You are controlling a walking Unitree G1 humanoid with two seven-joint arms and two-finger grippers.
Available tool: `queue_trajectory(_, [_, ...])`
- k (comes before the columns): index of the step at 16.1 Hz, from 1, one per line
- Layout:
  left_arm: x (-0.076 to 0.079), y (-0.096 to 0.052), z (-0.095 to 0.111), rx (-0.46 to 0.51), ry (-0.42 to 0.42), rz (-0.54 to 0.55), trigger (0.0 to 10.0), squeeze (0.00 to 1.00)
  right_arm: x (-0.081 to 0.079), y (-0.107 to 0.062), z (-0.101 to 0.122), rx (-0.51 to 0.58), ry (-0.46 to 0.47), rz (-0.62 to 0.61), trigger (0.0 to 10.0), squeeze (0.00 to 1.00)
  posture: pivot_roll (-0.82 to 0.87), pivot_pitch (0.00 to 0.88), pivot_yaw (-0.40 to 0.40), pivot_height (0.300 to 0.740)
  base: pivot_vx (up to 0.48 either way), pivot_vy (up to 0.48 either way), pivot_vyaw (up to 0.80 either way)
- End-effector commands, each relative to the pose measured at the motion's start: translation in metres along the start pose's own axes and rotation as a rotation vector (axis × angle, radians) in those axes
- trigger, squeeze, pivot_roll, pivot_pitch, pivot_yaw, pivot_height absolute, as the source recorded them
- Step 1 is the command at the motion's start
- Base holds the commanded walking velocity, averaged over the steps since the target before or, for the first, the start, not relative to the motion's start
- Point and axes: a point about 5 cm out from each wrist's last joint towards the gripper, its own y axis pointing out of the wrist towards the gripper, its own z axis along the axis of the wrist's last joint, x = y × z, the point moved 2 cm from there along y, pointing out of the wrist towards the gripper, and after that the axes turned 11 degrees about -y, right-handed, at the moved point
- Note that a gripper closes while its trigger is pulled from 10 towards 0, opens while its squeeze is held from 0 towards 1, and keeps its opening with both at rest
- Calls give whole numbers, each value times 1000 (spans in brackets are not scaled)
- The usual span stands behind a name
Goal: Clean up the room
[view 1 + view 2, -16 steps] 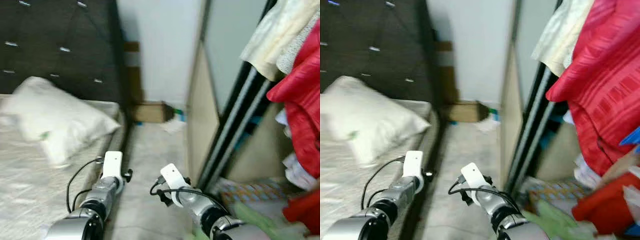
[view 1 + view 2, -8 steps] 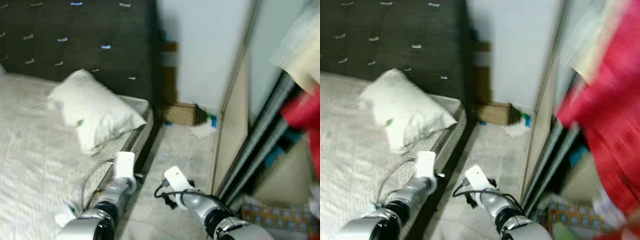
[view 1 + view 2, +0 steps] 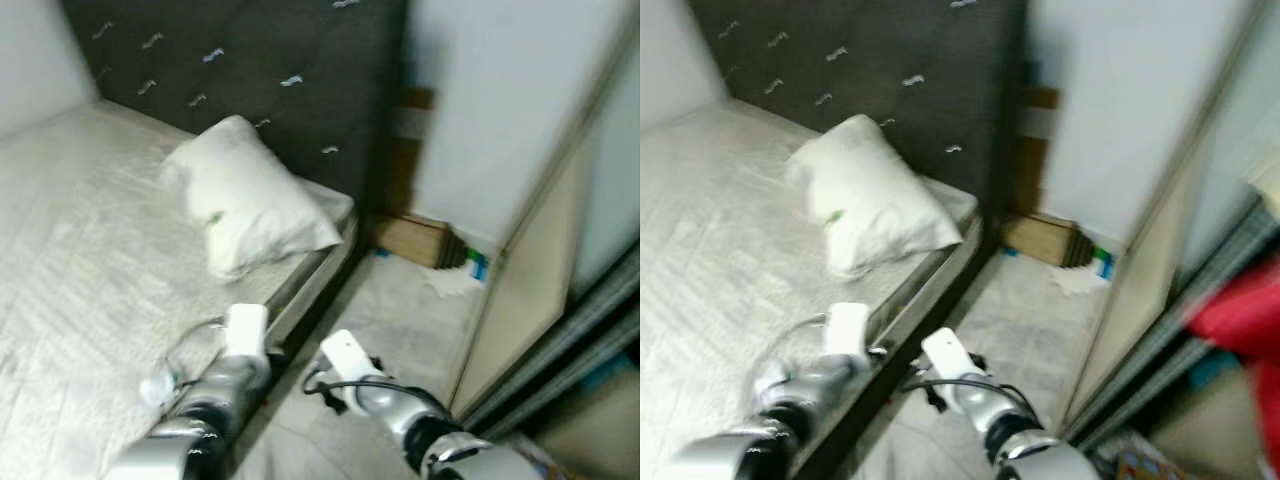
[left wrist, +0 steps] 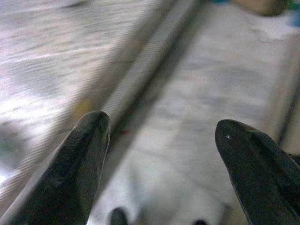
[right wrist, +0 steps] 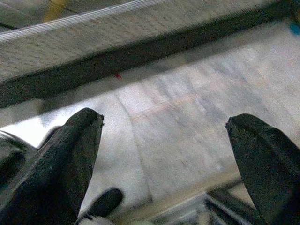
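Both end effectors, left and right, gape wide and empty above the pale tiled floor. Held forward, likely ready for pickups near the grey-sheeted bed.

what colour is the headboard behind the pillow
Dark grey-black, tufted with shiny studs; the headboard behind the pillow shows best in the left eye view.

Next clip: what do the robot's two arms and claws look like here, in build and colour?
Both arms are silver metal with dark joint rings. The left arm and right arm each carry a white rectangular block at the wrist and loose black cables looping beside it. The left claw and right claw each have two long, glossy black fingers tapering to rounded tips.
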Motion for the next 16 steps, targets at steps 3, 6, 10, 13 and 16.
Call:
queue_trajectory(3, [6, 1, 6, 26, -4, -4, 10000, 0, -2, 0, 1, -3, -6, 6, 10000, 0, -80, 0, -21, 740, 0, 0, 800])
queue_trajectory(6, [9, 1, 7, 29, -42, -44, 10000, 0, -2, 0, 2, 5, 9, 5, 10000, 0, -80, 0, -24, 740, 0, 0, 533])
queue_trajectory(10, [10, 1, 8, 30, -65, -61, 10000, 0, -3, 0, 3, 12, 10, 13, 10000, 0, -83, 0, -25, 740, 0, 0, 0])
queue_trajectory(13, [11, 1, 8, 29, -69, -65, 10000, 0, -4, 0, 6, 28, -30, 26, 10000, 0, -84, 0, -27, 740, 0, 0, 731])
queue_trajectory(16, [11, 1, 8, 30, -74, -69, 10000, 0, -3, 0, 5, 20, -8, 17, 10000, 0, -83, 0, -29, 740, 0, 0, 800])
